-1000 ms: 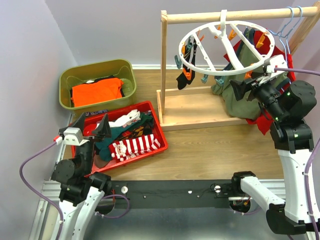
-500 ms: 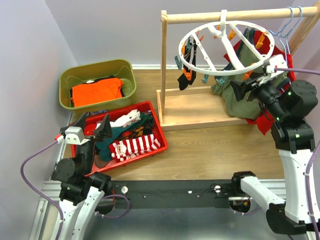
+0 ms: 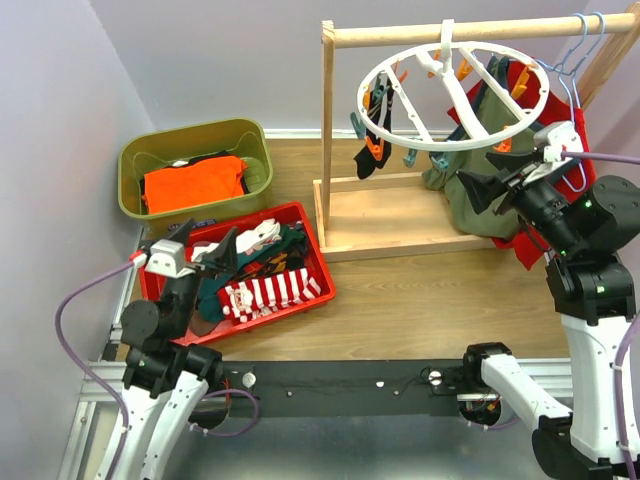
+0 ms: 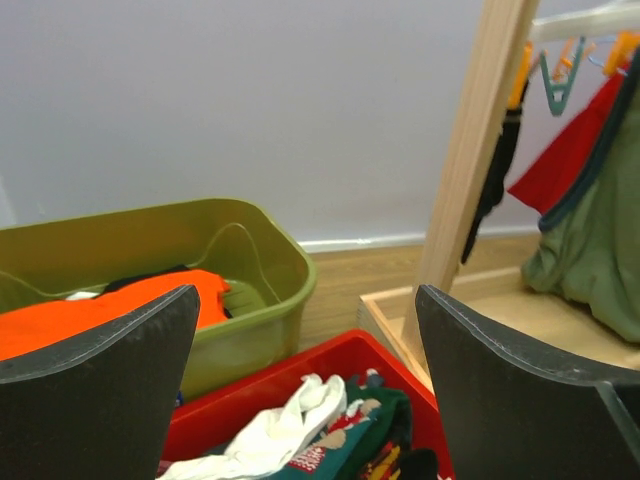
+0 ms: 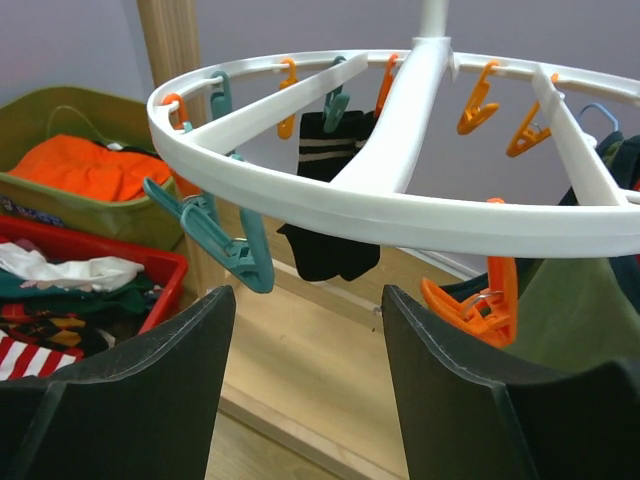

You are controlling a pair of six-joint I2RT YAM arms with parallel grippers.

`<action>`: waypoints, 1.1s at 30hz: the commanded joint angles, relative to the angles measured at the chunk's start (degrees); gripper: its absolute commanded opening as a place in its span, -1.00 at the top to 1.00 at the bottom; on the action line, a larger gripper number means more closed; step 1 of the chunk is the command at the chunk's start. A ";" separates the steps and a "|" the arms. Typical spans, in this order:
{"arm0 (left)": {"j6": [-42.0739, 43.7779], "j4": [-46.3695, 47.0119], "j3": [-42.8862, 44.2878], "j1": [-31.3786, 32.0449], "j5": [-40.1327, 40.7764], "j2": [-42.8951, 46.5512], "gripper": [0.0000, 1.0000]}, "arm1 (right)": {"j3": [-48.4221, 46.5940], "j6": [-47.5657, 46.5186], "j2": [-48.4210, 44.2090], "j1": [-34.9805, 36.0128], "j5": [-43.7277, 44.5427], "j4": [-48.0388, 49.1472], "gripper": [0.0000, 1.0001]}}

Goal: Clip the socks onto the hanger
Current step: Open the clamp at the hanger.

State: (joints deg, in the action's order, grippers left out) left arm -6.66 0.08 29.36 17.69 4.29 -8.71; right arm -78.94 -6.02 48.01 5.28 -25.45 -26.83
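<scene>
Assorted fabric socks (image 3: pixel 262 262) lie heaped in red plastic tray (image 3: pixel 318 255); one black sock (image 5: pixel 325 255) hangs clipped on round white plastic ring hanger (image 5: pixel 340 210), hooked over wooden rack (image 3: pixel 327 120). Left gripper (image 4: pixel 305 300) is spread above tray; right gripper (image 5: pixel 307 295) is spread, empty, just under ring.

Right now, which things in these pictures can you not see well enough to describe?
Top view: the left fingers cover part of the red tray, so the socks cannot be counted.
Left wrist view: the lower edge and the fingers cut off the tray.
Right wrist view: the top edge cuts off the hanger at its hook.
Top view: the orange garment hides what lies below it in the green bin.
</scene>
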 commanded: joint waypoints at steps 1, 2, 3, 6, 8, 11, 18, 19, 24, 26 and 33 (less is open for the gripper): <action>1.03 1.50 1.57 -0.29 -9.55 -4.99 -0.97 | 0.63 2.68 1.21 0.35 -0.57 2.39 -0.37; 0.94 1.59 1.75 -0.29 -10.26 -6.74 -0.97 | 0.54 2.86 1.30 0.26 -0.04 2.66 -0.37; 0.77 2.03 2.01 -0.29 -11.05 -7.45 -0.97 | 0.45 2.86 1.30 0.26 0.57 2.66 -0.37; -0.90 3.43 3.06 -0.29 -14.92 -10.88 -0.97 | -0.51 3.03 1.30 0.26 4.00 1.44 -0.36; -3.26 4.31 4.12 -0.29 -17.47 -14.29 -0.97 | -2.44 2.86 1.82 0.35 5.59 -0.93 -0.34; -6.33 6.34 6.75 -0.20 -23.44 -20.52 -0.97 | -4.38 4.26 1.83 0.26 4.89 -3.48 -0.32; -5.84 11.17 14.31 10.93 -21.54 -33.03 -0.97 | -2.46 7.96 -2.57 0.26 6.22 -4.81 -0.34; -4.96 11.35 15.80 14.53 -18.65 -34.08 -0.97 | -0.97 7.35 -3.09 0.35 3.07 -4.38 -0.35; -2.92 12.05 17.57 19.04 -13.62 -38.75 -0.97 | 0.98 4.81 -1.61 0.70 -6.35 -2.44 -0.59; -3.10 12.58 16.78 19.13 -11.77 -38.32 -0.97 | 0.89 3.48 -0.73 1.31 -7.07 -2.17 -0.64; -2.22 12.06 11.95 19.22 -2.12 -34.71 -0.97 | -0.16 1.72 2.26 4.47 -3.03 -1.30 -0.64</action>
State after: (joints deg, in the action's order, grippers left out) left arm -10.31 11.53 43.75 36.51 -6.96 -46.09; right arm -78.89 -2.39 49.04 7.97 -28.80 -29.41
